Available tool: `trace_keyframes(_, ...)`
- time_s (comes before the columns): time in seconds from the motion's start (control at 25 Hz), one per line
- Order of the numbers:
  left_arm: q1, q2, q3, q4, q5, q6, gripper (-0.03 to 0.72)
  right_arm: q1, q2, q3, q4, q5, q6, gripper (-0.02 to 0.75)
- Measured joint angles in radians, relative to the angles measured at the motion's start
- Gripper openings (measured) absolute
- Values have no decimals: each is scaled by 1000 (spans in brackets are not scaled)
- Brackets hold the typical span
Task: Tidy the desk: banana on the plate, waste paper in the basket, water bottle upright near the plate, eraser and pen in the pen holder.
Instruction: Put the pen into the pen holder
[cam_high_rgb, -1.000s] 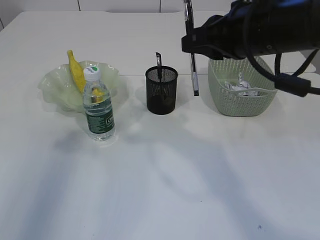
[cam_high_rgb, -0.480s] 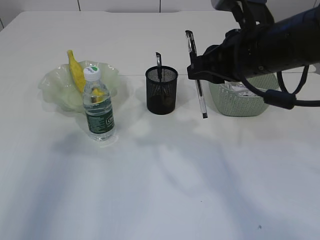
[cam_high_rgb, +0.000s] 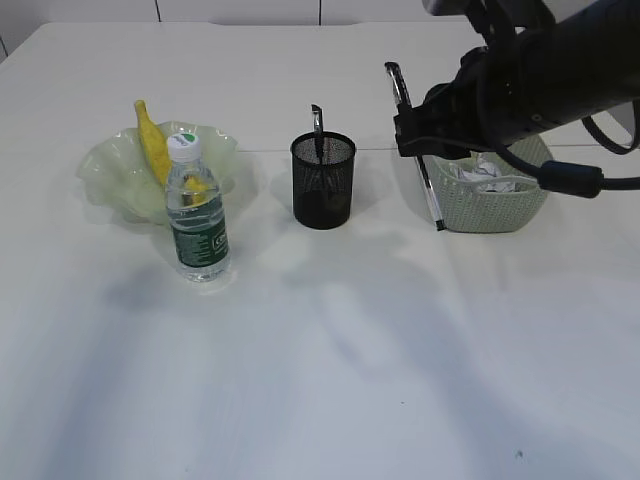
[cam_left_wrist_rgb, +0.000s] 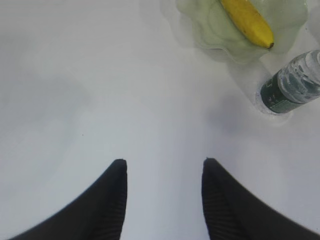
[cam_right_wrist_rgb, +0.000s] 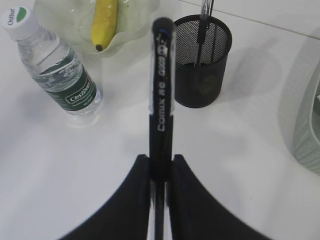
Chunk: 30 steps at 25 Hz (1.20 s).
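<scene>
My right gripper (cam_high_rgb: 411, 135) is shut on a black pen (cam_high_rgb: 420, 160) that hangs tilted in the air, tip down, before the left end of the sage-green basket (cam_high_rgb: 495, 208). In the right wrist view the pen (cam_right_wrist_rgb: 160, 90) sticks out from between the fingers of the right gripper (cam_right_wrist_rgb: 161, 159). The black mesh pen holder (cam_high_rgb: 323, 180) stands left of it with another pen (cam_high_rgb: 318, 125) inside. White waste paper (cam_high_rgb: 485, 172) lies in the basket. The banana (cam_high_rgb: 152, 143) rests on the pale green plate (cam_high_rgb: 110, 175), with the water bottle (cam_high_rgb: 198, 220) upright in front. My left gripper (cam_left_wrist_rgb: 164, 165) hangs open over the bare desk (cam_high_rgb: 320, 350). The eraser is out of view.
The right arm (cam_high_rgb: 540, 70) reaches in from the upper right, above the basket. In the left wrist view the plate (cam_left_wrist_rgb: 200, 25), banana (cam_left_wrist_rgb: 247, 21) and bottle (cam_left_wrist_rgb: 292, 82) lie at the upper right, well away from the fingers.
The right arm has carried the pen to the right and lower, from between pen holder and basket to the basket's left end; the pen now leans. The left gripper stays open.
</scene>
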Motion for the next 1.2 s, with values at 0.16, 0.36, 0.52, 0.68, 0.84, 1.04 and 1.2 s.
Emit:
trace_keyframes(0.16, 0, 0, 0, -6, 0, 0, 339, 0, 12, -26, -37, -15, 38, 57)
trace_keyframes(0.36, 0, 0, 0, -10, 2, 0, 337, 0, 71, -121, -42, -41, 47, 57)
trace_keyframes(0.52, 0, 0, 0, -12, 4, 0, 337, 0, 145, -195, -44, -92, 47, 57)
trace_keyframes(0.68, 0, 0, 0, -13, 6, 0, 337, 0, 206, -227, -46, -192, 27, 57)
trace_keyframes(0.84, 0, 0, 0, -13, 8, 0, 337, 0, 262, -231, -46, -334, 20, 56)
trace_keyframes(1.04, 0, 0, 0, -15, 8, 0, 333, 0, 347, -270, -46, -419, 19, 56)
trace_keyframes(1.2, 0, 0, 0, -16, 8, 0, 330, 0, 432, -363, -31, -420, 17, 56)
